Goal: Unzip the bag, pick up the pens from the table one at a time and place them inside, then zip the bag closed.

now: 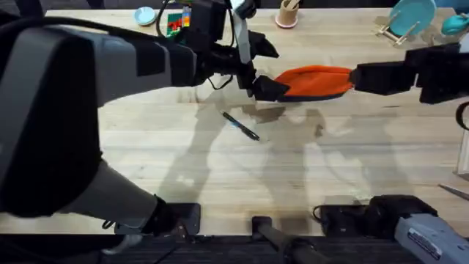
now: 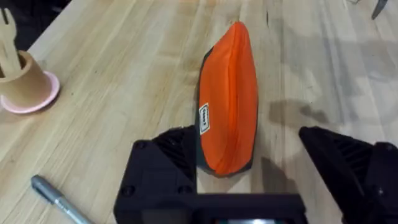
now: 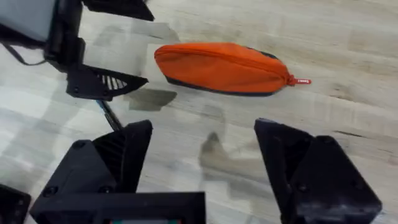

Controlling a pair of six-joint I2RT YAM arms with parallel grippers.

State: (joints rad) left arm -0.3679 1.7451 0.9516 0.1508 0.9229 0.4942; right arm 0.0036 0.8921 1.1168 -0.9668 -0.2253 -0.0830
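The orange-red bag point(image 1: 316, 79) lies zipped shut on the table point(image 1: 146, 161), its small pull tab point(image 3: 301, 81) at the end toward my right arm. My left gripper point(image 1: 267, 88) is open at the bag's left end, and that end point(image 2: 229, 106) lies just beyond its fingers point(image 2: 165, 158). My right gripper point(image 1: 360, 77) is open just off the bag's other end, and the bag point(image 3: 221, 67) lies a little beyond its fingers point(image 3: 127, 155), apart from them. A dark pen point(image 1: 240, 125) with a blue band lies in front of the bag. A second slim pen point(image 1: 454, 192) lies at the right edge.
A tan cup point(image 1: 287, 13) of pale sticks on a pink saucer stands at the back, also in the left wrist view point(image 2: 22, 81). A teal plate on a rack point(image 1: 410, 18) is at the back right, a blue bowl point(image 1: 144, 15) and a colourful box point(image 1: 176, 23) at the back left.
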